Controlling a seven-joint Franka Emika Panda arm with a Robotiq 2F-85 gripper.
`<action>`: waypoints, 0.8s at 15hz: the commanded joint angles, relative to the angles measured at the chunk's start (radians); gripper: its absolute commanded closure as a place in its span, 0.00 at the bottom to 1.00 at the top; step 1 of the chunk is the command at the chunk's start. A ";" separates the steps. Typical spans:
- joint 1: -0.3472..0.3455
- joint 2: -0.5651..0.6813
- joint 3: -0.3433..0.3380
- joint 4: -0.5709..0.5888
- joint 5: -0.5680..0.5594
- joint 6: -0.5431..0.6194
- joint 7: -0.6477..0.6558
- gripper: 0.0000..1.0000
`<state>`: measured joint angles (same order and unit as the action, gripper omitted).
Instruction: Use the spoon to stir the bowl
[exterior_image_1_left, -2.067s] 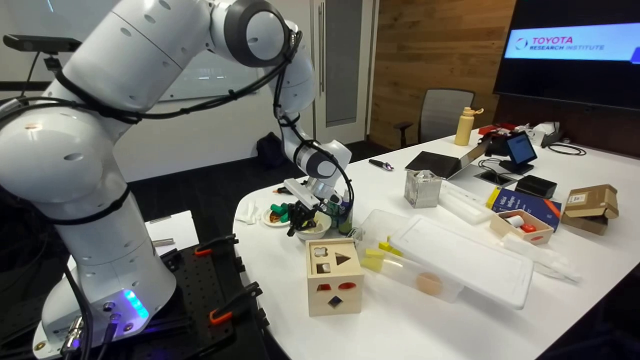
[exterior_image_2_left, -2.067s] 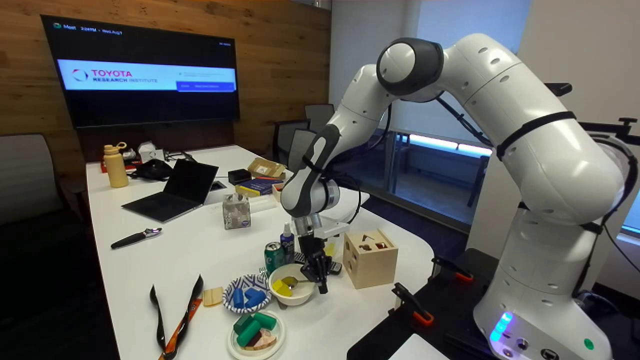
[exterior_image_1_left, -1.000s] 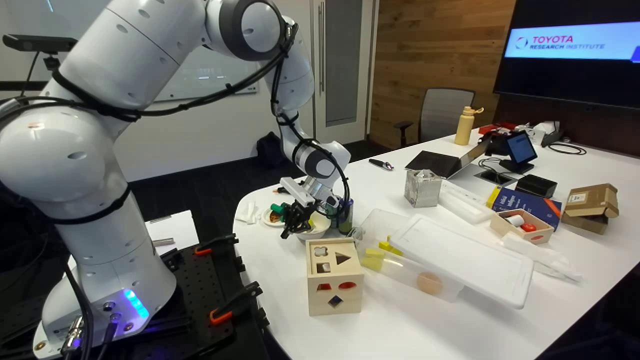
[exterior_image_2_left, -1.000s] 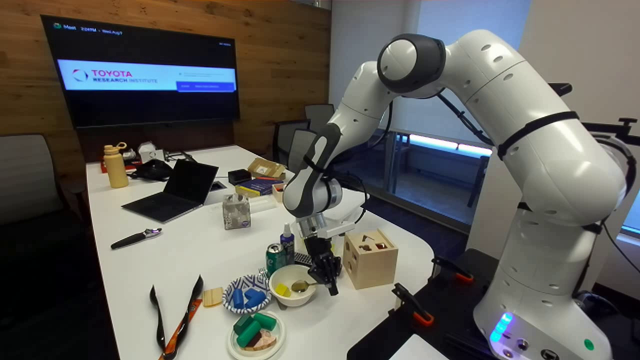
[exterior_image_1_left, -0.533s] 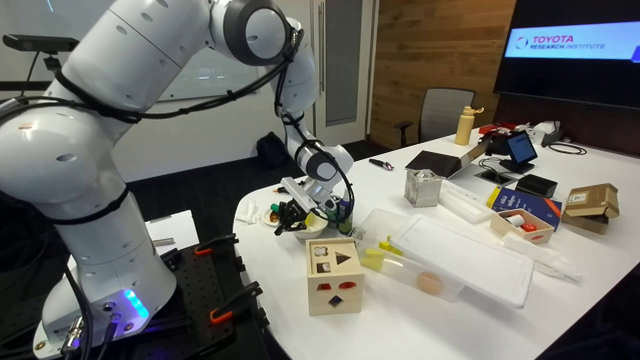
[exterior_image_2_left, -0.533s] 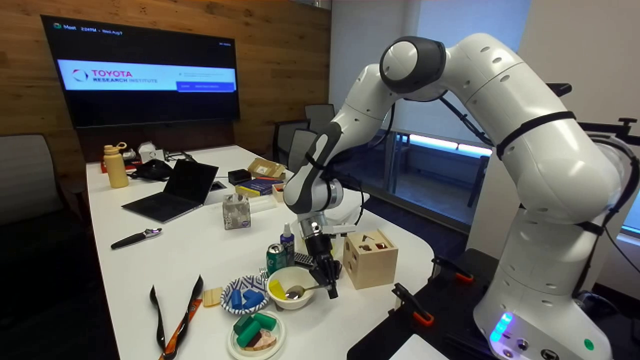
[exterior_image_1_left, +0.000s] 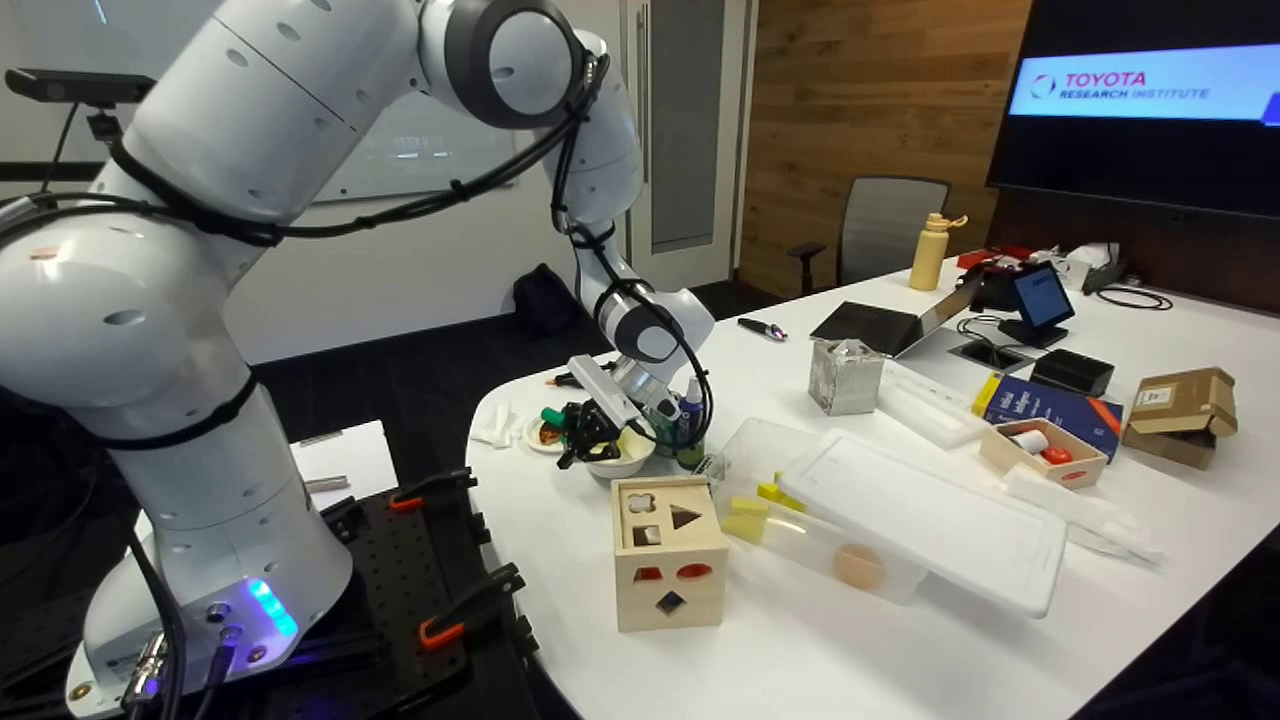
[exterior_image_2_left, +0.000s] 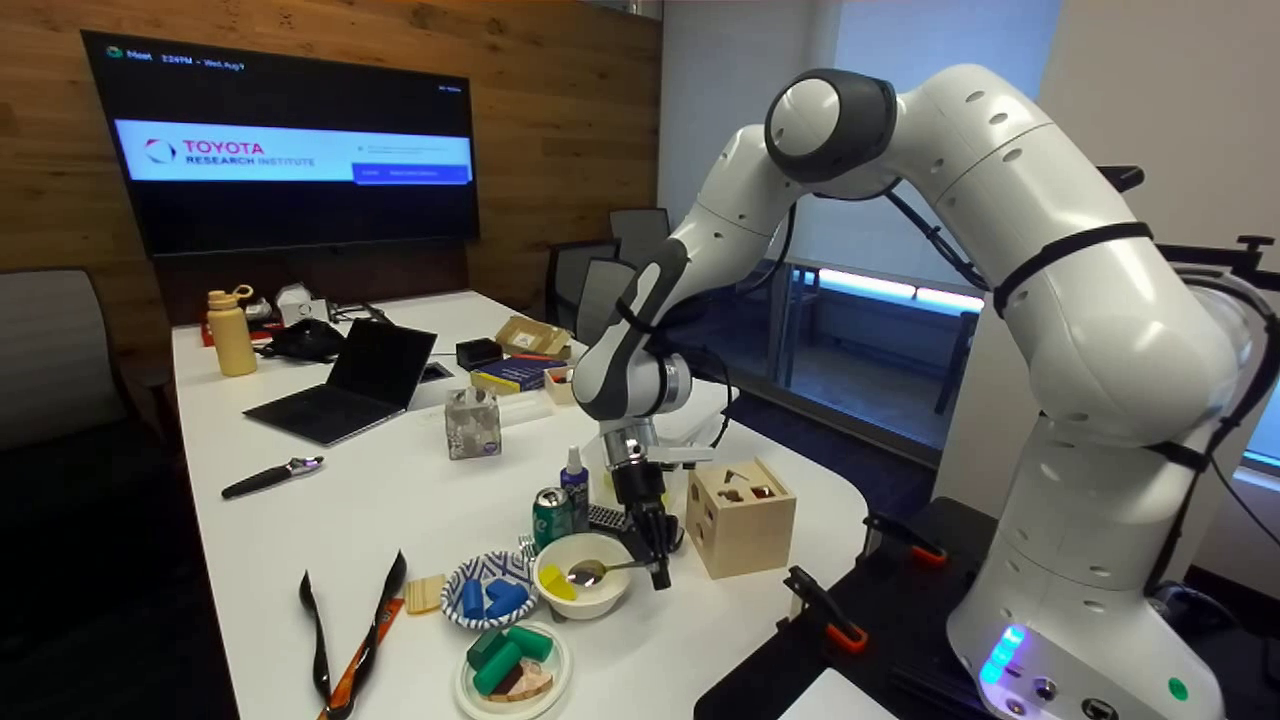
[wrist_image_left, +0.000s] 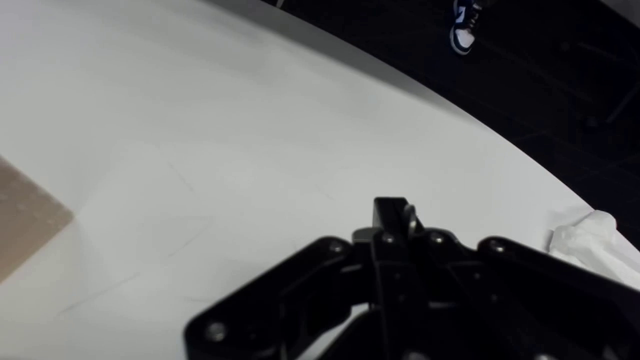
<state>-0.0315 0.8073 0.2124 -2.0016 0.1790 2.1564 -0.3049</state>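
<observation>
The bowl (exterior_image_2_left: 590, 606) is white and round with yellow pieces (exterior_image_2_left: 557, 582) inside, in an exterior view; the arm partly covers it in another exterior view (exterior_image_1_left: 627, 466). My gripper (exterior_image_2_left: 660, 578) is beside the bowl's rim, on the side toward the robot base, and shut on the metal spoon's handle. The spoon's head (exterior_image_2_left: 587, 573) lies low inside the bowl, close to the yellow pieces, with the handle crossing the rim. In the wrist view the closed fingertips (wrist_image_left: 395, 215) have the shiny spoon handle end (wrist_image_left: 411, 216) between them; the bowl is out of view there.
A wooden cube toy (exterior_image_2_left: 740, 520) stands close beside the gripper. A green can (exterior_image_2_left: 551, 517) and a spray bottle (exterior_image_2_left: 575, 487) stand behind the bowl. A patterned bowl (exterior_image_2_left: 465, 612) with blue blocks and a plate (exterior_image_2_left: 512, 710) with green blocks are near it.
The spoon's head has moved about inside the bowl with my gripper, and the yellow pieces have shifted. The bowl and the patterned bowl have slid slightly. The grip on the spoon stays shut.
</observation>
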 joint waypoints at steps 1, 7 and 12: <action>0.046 -0.121 -0.014 -0.114 0.006 0.059 0.098 0.99; 0.080 -0.368 0.041 -0.340 0.116 0.072 0.242 0.99; 0.017 -0.447 0.059 -0.459 0.344 -0.026 0.048 0.99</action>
<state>0.0376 0.4106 0.2732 -2.3865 0.4259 2.1830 -0.1414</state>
